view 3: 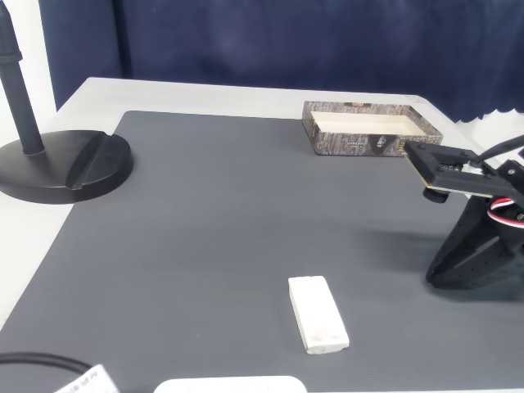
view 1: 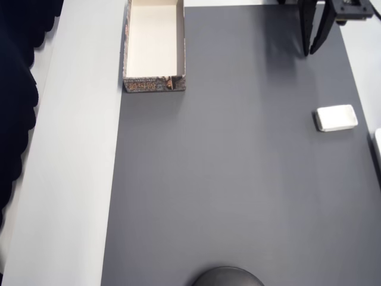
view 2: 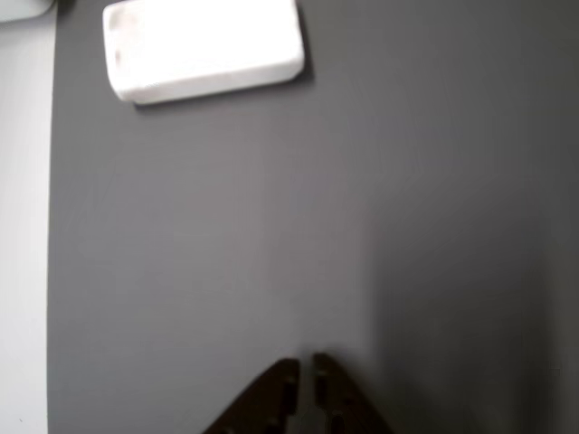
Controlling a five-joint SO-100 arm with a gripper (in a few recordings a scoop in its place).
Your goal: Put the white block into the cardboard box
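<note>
On the mat (view 1: 238,179) I see the block (view 1: 336,117) lying free, well apart from the box (view 1: 154,45); gripper (view 2: 305,384) fingers nearly together, empty.

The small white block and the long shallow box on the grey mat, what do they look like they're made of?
The small flat white rectangular block looks like matte plastic or foam: rounded corners, no gloss; I can't tell which. The long shallow cardboard box looks like printed card: thin walls, mottled grey-brown outside, plain cream inside.

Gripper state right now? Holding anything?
Black two-finger gripper: shut, fingertips nearly touching, holding nothing; the small flat white rectangular block lies apart on the grey mat.
</note>
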